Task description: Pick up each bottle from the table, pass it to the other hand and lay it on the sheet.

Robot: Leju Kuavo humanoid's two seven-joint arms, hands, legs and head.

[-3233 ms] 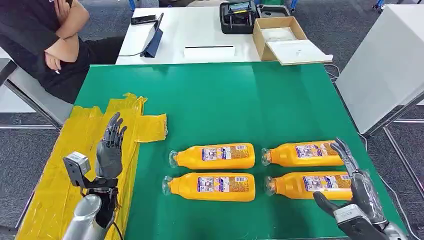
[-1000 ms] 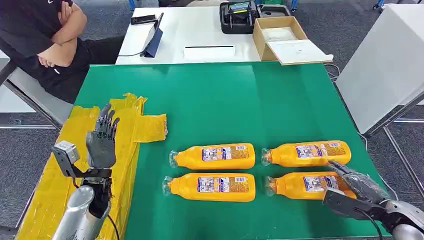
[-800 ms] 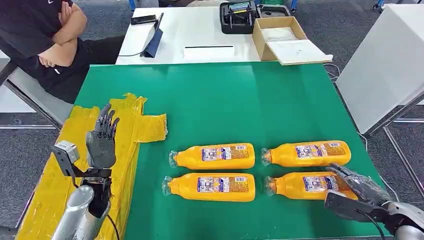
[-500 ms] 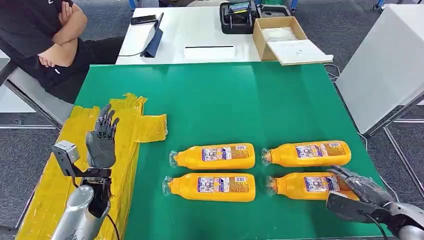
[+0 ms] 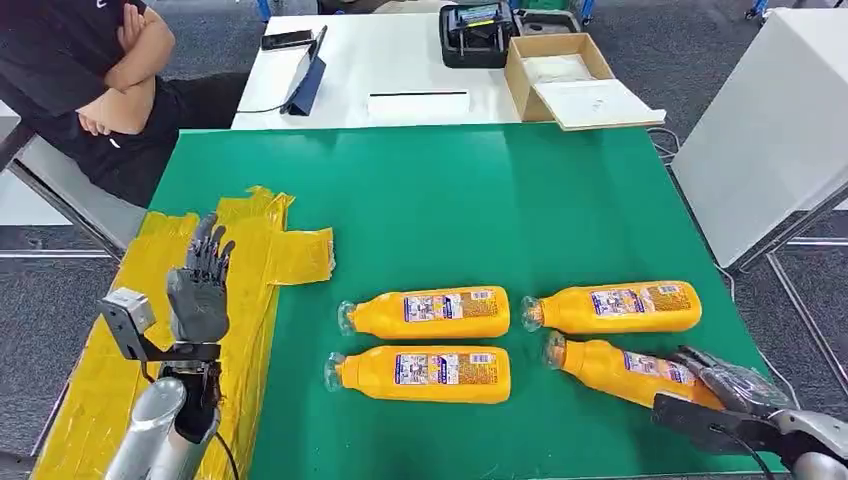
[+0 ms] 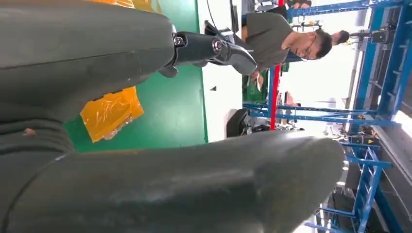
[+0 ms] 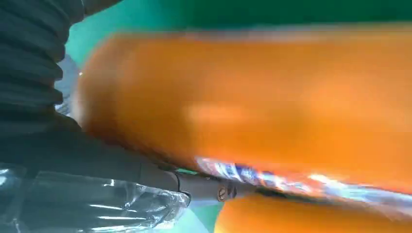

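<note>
Four orange bottles lie on the green table [image 5: 450, 200]. My right hand [image 5: 725, 395] pushes against the base end of the near right bottle [image 5: 615, 368], which now lies slanted with its cap toward the table's middle. In the right wrist view that bottle [image 7: 252, 97] is close and blurred, with a dark finger [image 7: 204, 187] curled under it. The far right bottle [image 5: 615, 306], far left bottle [image 5: 430, 312] and near left bottle [image 5: 420, 372] lie flat. My left hand [image 5: 198, 290] is raised over the yellow sheet [image 5: 110, 380], its fingers spread and holding nothing; its thumb [image 6: 170, 184] looms in the left wrist view.
A person with folded arms [image 5: 90, 70] sits at the table's far left corner. Behind stands a white table with a cardboard box [image 5: 570, 75], a black case [image 5: 478, 35] and a tablet [image 5: 308, 75]. Another white table [image 5: 770, 130] stands to the right.
My right hand has pushed against the near right bottle and swung it askew, its cap end now nearer the far right bottle. The left hand rose slightly.
</note>
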